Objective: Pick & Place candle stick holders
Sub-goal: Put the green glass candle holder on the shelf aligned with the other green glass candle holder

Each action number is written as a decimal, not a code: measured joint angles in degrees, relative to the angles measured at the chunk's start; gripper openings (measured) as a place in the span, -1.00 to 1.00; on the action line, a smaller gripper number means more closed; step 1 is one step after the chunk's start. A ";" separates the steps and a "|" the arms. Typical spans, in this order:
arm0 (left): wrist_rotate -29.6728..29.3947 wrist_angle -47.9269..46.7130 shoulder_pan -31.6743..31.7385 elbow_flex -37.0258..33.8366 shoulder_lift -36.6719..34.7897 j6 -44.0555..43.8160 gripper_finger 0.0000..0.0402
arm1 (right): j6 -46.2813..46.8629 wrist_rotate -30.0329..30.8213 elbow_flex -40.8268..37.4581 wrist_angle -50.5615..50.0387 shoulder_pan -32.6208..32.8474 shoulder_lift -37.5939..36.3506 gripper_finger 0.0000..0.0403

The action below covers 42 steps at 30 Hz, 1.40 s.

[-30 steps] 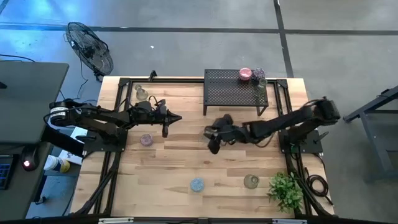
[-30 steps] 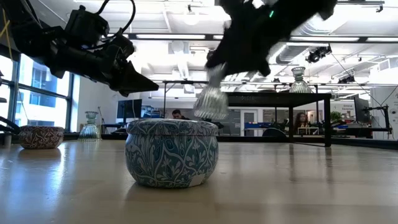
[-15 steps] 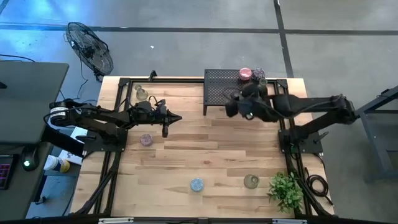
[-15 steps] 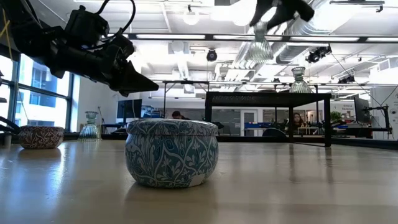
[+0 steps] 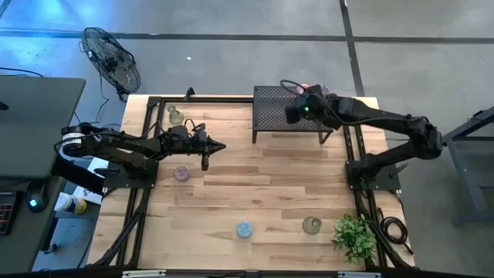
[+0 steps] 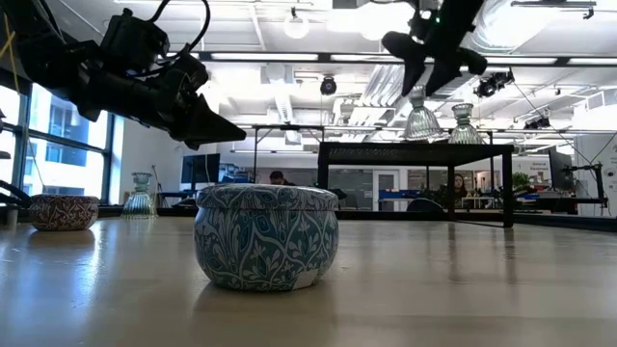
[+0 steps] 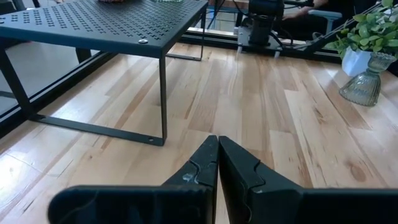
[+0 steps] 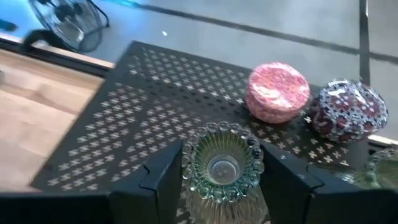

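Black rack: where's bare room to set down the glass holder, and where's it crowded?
The black perforated rack is bare across its left and middle, from its left edge to the right gripper, whose jaws grip the ribbed glass holder. Its far right corner is crowded: pink holder, dark red patterned holder and another glass piece.

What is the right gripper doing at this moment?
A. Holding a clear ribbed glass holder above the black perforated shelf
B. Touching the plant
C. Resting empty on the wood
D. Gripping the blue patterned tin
A: the right gripper is shut on the clear ribbed glass holder, over the black perforated shelf.
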 joint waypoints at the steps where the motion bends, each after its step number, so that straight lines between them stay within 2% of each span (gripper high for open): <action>1: 0.00 0.00 0.00 0.00 0.00 0.00 -0.95 | -0.18 -0.41 -0.02 -0.26 -0.86 0.00 -0.16; 12: 0.00 -0.02 0.00 0.00 0.02 0.00 -0.95 | -2.46 -4.65 0.00 0.00 -6.91 0.52 -0.13; 17: 0.00 -0.02 0.00 0.00 0.02 0.02 -0.95 | -3.23 -4.84 0.00 0.23 -7.08 1.52 -0.16; 42: 0.00 -0.04 0.00 0.00 0.02 -0.02 -0.95 | -4.93 -7.38 0.00 0.54 -9.11 1.92 -0.06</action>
